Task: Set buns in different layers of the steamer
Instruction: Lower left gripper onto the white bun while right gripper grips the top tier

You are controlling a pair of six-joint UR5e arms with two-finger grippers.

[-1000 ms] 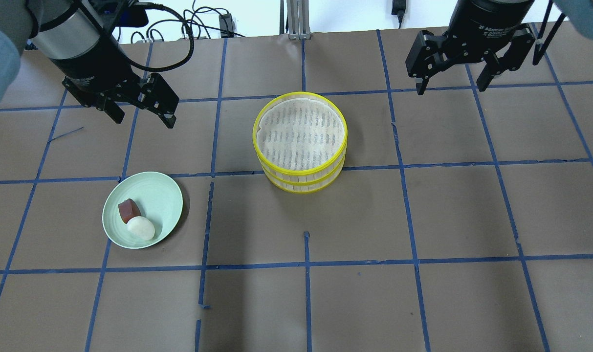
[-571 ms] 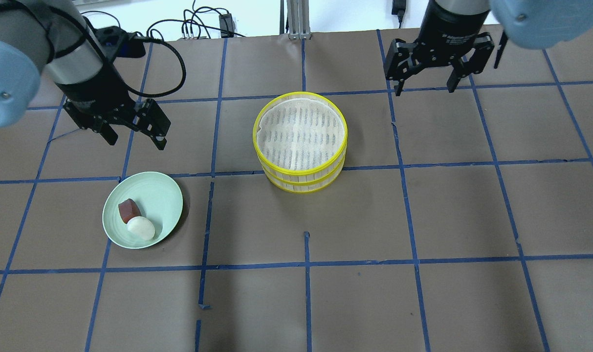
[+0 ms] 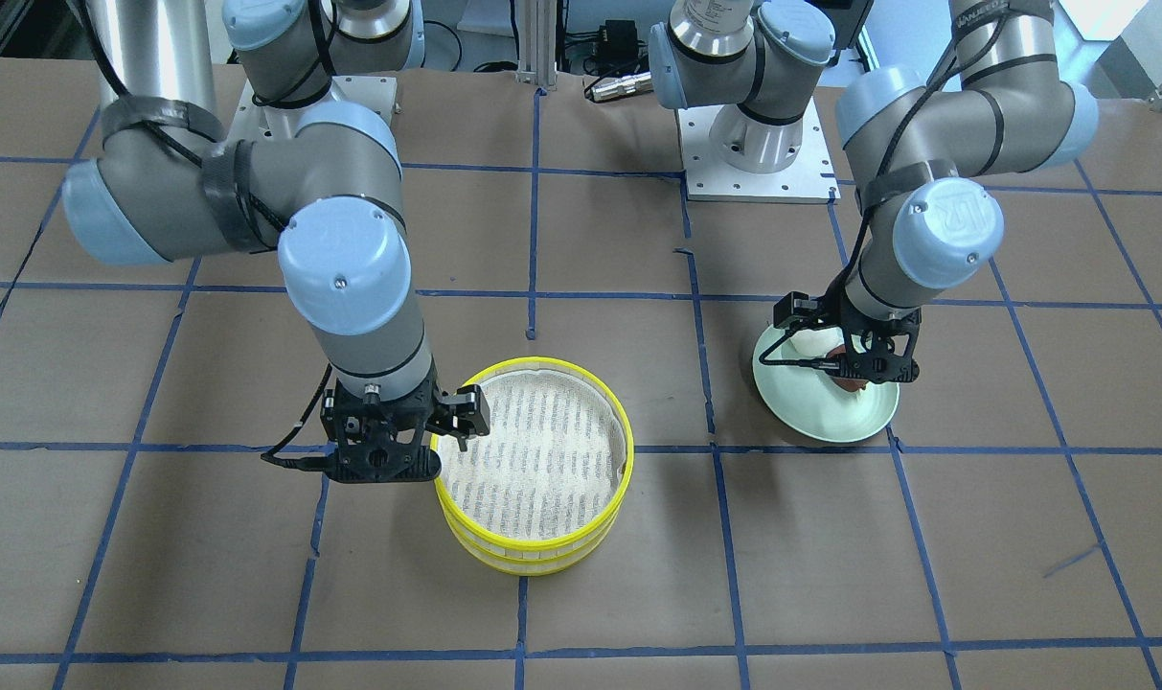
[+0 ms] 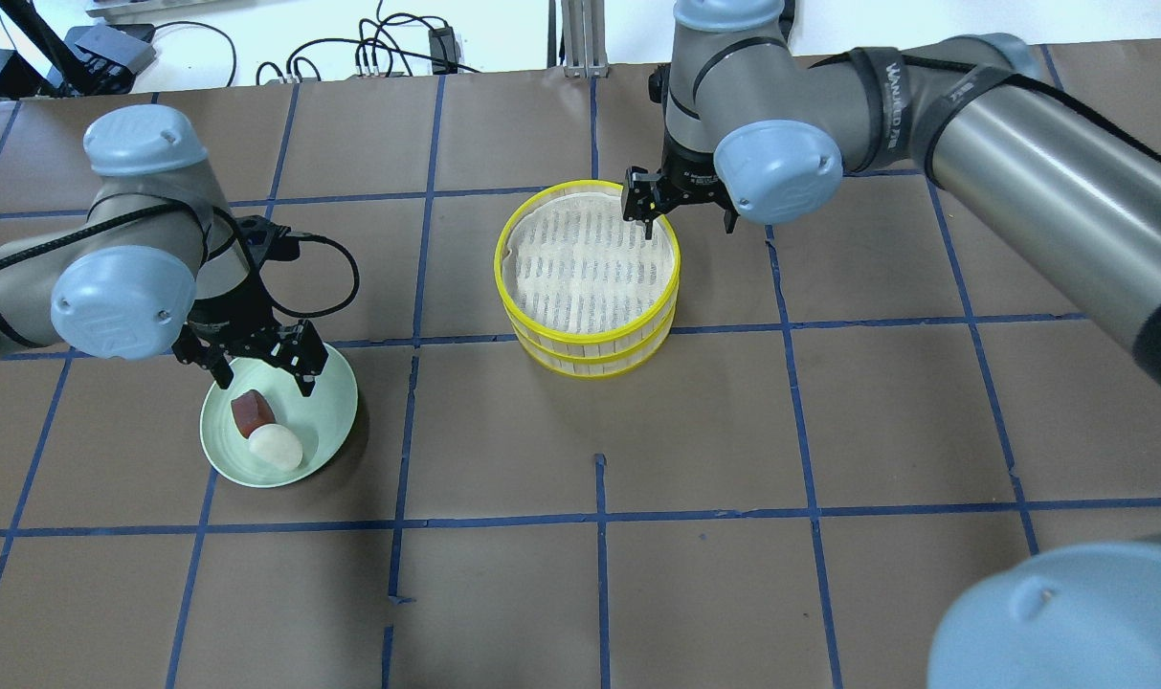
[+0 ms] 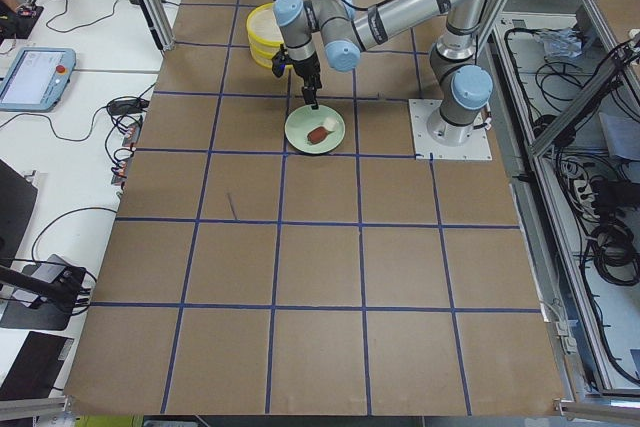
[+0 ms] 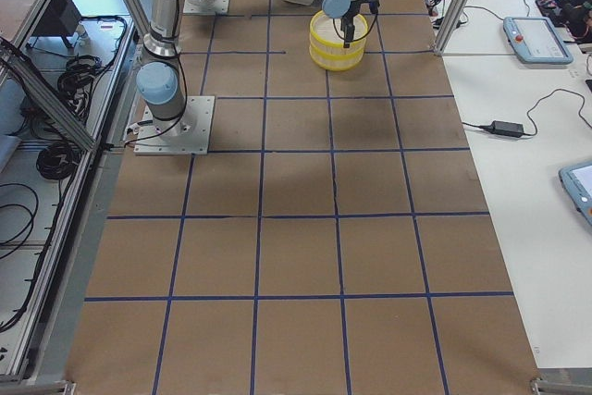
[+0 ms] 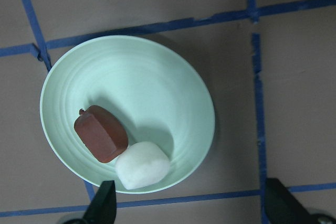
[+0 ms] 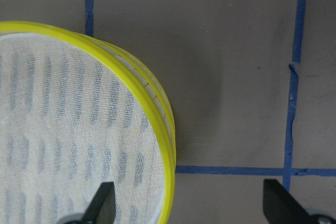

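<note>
The two yellow-rimmed steamer layers (image 4: 588, 337) stand stacked at the table's middle, and the top mesh is bare. They also show in the front view (image 3: 542, 548). The dark reddish-brown bun (image 4: 252, 413) and the white bun (image 4: 276, 446) lie touching on the pale green plate (image 4: 336, 411). My left gripper (image 4: 264, 376) is open well above the plate's far edge, with the buns (image 7: 100, 134) ahead of its fingertips (image 7: 102, 205). My right gripper (image 4: 687, 228) is open and straddles the steamer's rim (image 8: 157, 114), one finger over the mesh and one outside.
Brown paper with blue tape grid lines covers the table (image 4: 829, 431). Cables and a metal post (image 4: 575, 38) lie along the far edge. My right arm's elbow (image 4: 1068, 622) fills the near right corner of the overhead view.
Both arms have come down and inward. The left gripper moved from behind the plate to well above its far edge. The right gripper moved left to the steamer's rim.
</note>
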